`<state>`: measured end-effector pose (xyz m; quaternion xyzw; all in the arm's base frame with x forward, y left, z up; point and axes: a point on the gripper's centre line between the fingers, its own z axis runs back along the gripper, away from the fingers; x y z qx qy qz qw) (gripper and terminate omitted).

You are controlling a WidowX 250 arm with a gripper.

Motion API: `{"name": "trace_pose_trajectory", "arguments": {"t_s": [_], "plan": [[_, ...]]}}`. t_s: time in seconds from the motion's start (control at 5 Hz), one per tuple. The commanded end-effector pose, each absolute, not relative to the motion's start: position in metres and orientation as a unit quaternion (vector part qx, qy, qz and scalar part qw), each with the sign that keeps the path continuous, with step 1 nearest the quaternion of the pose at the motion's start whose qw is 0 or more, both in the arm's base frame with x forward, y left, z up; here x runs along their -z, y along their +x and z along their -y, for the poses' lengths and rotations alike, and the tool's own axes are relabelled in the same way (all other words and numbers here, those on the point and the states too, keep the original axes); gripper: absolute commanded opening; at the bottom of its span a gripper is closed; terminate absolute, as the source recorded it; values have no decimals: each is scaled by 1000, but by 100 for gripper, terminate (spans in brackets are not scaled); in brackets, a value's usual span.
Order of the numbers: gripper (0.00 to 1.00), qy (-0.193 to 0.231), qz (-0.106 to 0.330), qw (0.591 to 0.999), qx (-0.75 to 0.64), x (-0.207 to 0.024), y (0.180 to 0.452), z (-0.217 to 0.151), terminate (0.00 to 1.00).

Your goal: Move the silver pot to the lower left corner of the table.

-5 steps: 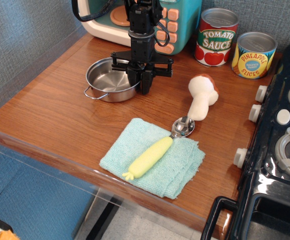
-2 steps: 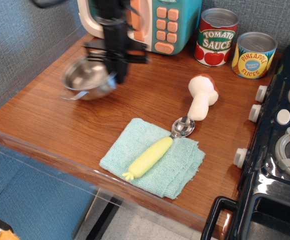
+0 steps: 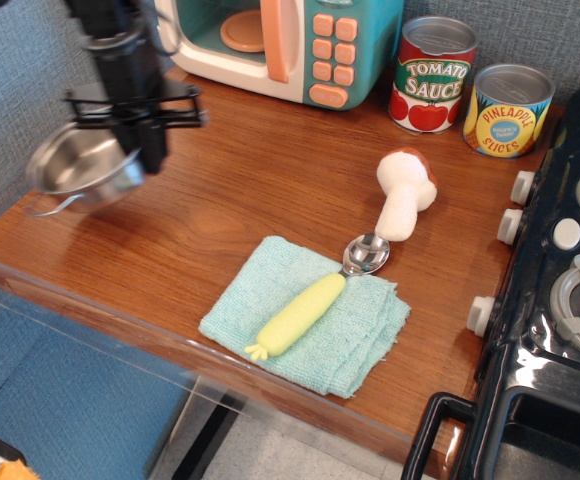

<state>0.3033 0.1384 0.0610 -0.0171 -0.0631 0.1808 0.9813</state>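
Above the brown wood-grain worktop, the black pincer pinched the shiny round steel pot by its rim; cans read "TOMATO SAUCE" and "PINEAPPLE SLICES".

A shiny silver pot is seen against brown wood-grain table; a yellow-handled spoon is laid on a pale teal cloth; red-green and yellow-blue labels are carried by the cans

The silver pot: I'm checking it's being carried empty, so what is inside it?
The silver pot shows only bare shiny steel inside, nothing in it. Its right rim is covered by the gripper that grips it there, so that edge of the interior cannot be seen.
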Motion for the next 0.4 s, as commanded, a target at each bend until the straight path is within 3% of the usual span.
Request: {"name": "trace_pose_trajectory", "arguments": {"t_s": [0.0, 0.2], "plan": [[0, 1, 71, 980, -185, -60, 286, -157, 0], [0, 6, 62, 980, -189, -50, 289, -156, 0]]}}
